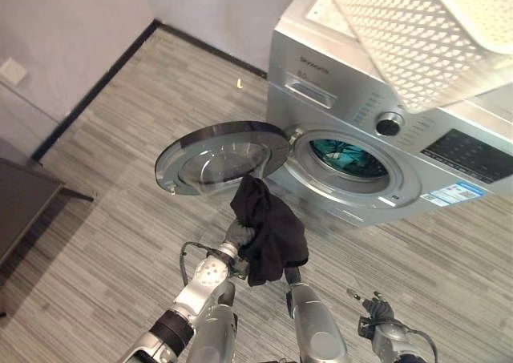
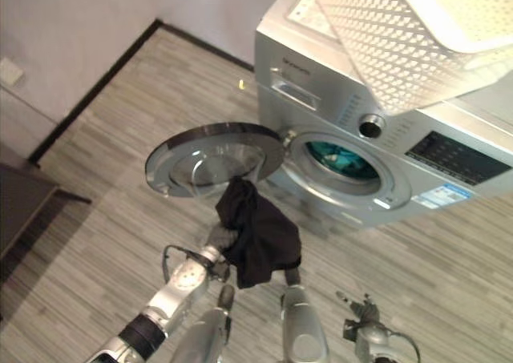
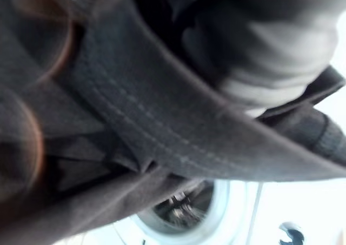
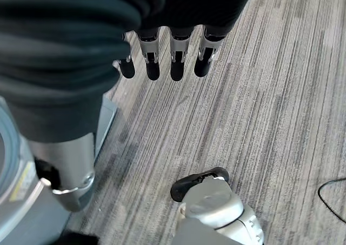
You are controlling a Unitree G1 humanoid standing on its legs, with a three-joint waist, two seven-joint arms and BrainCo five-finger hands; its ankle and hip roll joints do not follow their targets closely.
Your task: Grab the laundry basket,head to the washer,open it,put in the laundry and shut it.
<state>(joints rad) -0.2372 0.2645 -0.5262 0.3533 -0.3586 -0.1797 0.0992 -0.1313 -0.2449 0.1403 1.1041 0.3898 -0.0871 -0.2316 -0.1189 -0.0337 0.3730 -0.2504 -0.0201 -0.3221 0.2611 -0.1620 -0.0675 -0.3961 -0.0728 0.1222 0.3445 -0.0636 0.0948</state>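
From the head views we see our left hand [image 1: 237, 236] clenched on a dark garment [image 1: 268, 231] hanging lengthwise below the open washer door [image 1: 220, 156], teal laundry [image 1: 346, 156] in the drum, the basket [image 1: 417, 34] atop, cropped; the left wrist view seems mostly cloth; our right hand [image 4: 173, 53] hangs slack-fingered.

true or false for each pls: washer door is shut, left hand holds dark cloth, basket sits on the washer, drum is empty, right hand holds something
1. The silver front-loading washer's round glass door is shut. False: it is swung open.
2. The left hand holds a black garment. True.
3. The white perforated plastic laundry basket sits on the washer. True.
4. The drum is empty. False: teal cloth lies inside.
5. The right hand holds something. False: its fingers are straight and hold nothing.
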